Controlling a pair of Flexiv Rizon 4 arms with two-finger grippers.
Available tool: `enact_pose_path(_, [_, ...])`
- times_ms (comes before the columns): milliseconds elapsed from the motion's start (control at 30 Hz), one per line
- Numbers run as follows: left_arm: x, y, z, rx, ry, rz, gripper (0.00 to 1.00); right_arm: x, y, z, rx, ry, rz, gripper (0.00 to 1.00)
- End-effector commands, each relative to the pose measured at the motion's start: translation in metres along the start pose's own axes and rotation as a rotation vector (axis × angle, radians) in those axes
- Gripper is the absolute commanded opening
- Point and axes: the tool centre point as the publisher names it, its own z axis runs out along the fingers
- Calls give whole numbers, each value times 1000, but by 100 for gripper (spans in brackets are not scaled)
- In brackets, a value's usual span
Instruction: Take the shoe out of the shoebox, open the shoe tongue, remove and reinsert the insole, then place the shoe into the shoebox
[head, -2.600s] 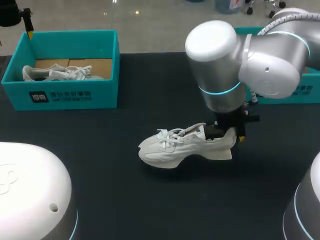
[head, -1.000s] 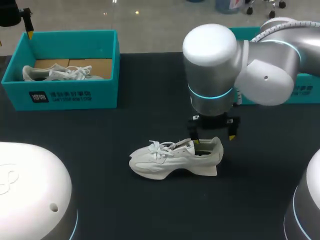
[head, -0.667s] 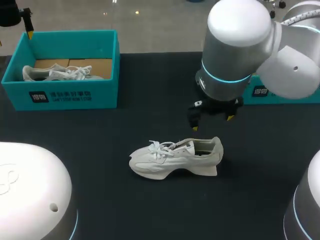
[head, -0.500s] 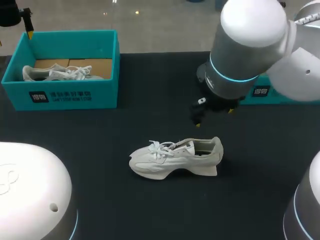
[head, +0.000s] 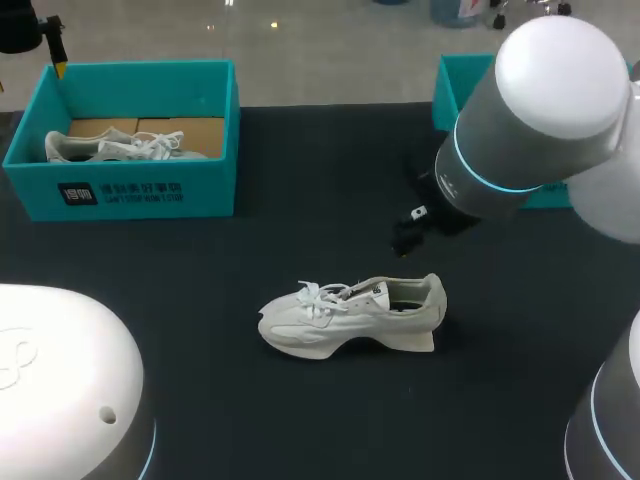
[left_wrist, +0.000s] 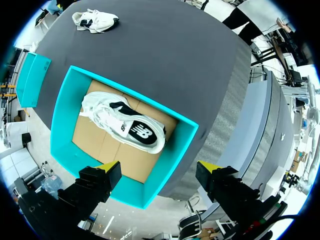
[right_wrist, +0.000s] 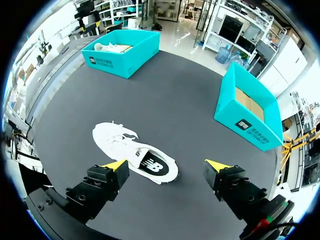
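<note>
1. The left gripper (left_wrist: 160, 167) hangs high over the left shoebox (left_wrist: 60, 120). Its yellow-tipped fingers (left_wrist: 107, 166) are spread wide with nothing between them.
2. The left shoebox is teal and sits at the far left corner of the black table (head: 300, 420). A second white sneaker (left_wrist: 122, 127) stands upright on the cardboard floor.
3. The white sneaker (head: 350, 312) stands upright on its sole near the middle of the table, outside both boxes. Its toe points toward the left shoebox and nothing touches it.
4. The right gripper (right_wrist: 167, 165) hovers above the table, just behind the sneaker's heel end. Its fingers are parted wide and hold nothing. In the head view the right arm (head: 540, 110) hides most of it.
5. The right shoebox (right_wrist: 245, 120), also teal, sits at the far right, well apart from the sneaker. Its cardboard floor shows.
</note>
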Motion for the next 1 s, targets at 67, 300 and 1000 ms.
enact_pose_path(67, [0, 0, 0, -1, 2, 0, 100, -10, -7, -6, -211, 218, -588, 100])
enact_pose_path(300, [0, 0, 0, -1, 2, 0, 100, -25, -18, -9, -249, 341, -1106, 100])
enact_pose_path(1000, [0, 0, 0, -1, 2, 0, 100, -35, -26, 0, -272, 357, -1102, 100])
